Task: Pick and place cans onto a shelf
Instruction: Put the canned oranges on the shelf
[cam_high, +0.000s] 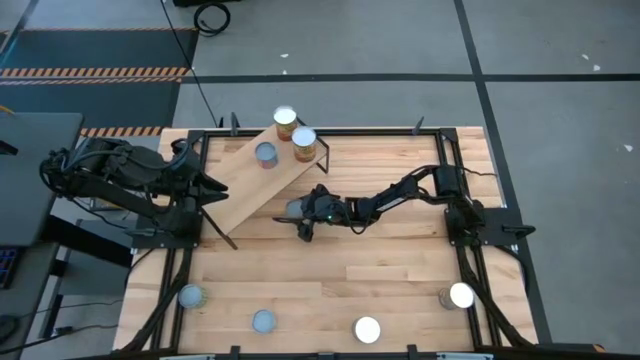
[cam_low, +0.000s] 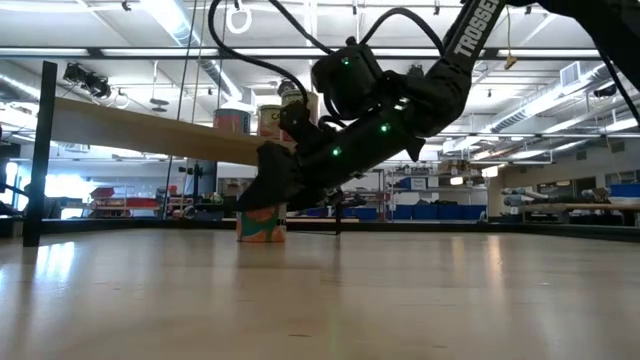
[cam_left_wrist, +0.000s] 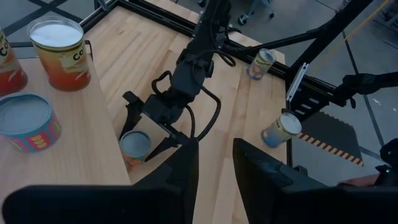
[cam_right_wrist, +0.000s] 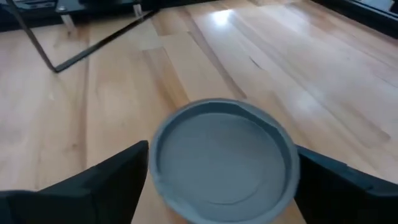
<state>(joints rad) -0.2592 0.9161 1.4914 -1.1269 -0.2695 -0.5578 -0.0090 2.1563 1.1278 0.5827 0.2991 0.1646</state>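
The tilted light-wood shelf holds three cans on its far end. Another can, silver top and orange-green label, stands upright on the table just right of the shelf. My right gripper is open and low over this can, one finger on each side of it; I cannot tell whether they touch it. My left gripper is open and empty by the shelf's left edge.
Several more cans stand along the table's near edge. The shelf's black bracket legs stand on the table close to the right gripper. Black rails frame the tabletop.
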